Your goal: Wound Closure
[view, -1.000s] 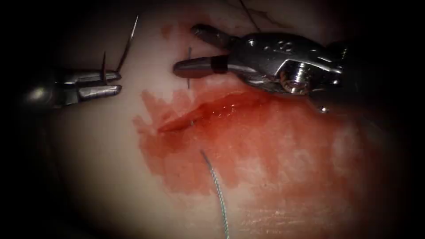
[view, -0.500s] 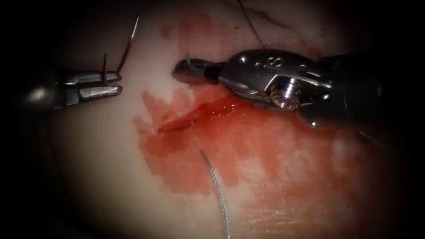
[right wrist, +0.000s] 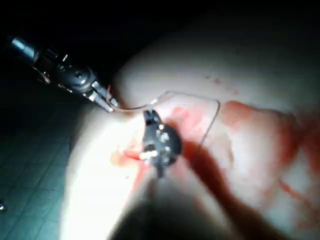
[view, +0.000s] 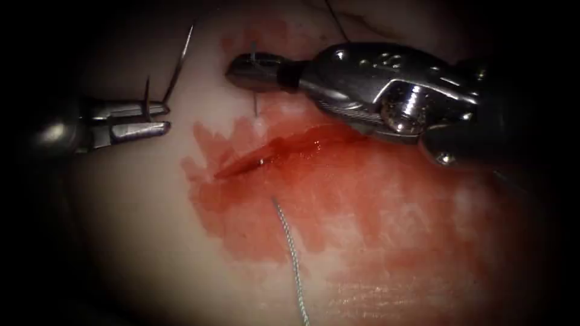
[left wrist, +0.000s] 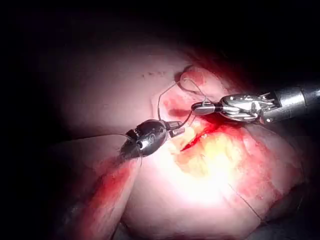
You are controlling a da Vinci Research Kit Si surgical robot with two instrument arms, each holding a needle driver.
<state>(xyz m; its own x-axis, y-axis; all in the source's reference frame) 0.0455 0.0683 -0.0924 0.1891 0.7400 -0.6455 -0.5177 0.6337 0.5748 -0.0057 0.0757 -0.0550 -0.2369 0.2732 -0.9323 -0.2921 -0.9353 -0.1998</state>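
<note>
The cut (view: 284, 151) runs slantwise across the tissue (view: 139, 199), ringed by red fluid (view: 362, 205). My right tool (view: 241, 67) comes in from the right, its jaws shut on the thread. The thread stands up out of the tissue just beyond the cut, and a glint of it shows inside the cut. The braided thread (view: 291, 247) enters the tissue on the near side of the cut. Further left, my left tool (view: 166, 118) is shut on the curved needle. In the left wrist view the thread (left wrist: 161, 100) loops between the left tool (left wrist: 177, 129) and the right tool (left wrist: 200, 107).
A dark strand (view: 335, 18) runs off behind the right tool's wrist. Pale skin without fluid lies to the left and front of the stain. In the right wrist view the left tool (right wrist: 107, 102) sits close beside the right tool (right wrist: 149, 116).
The right tool's jaws stood open around the thread, then shut on it and lifted up and slightly left. The thread's entry point crept towards the cut. The left tool stayed put.
</note>
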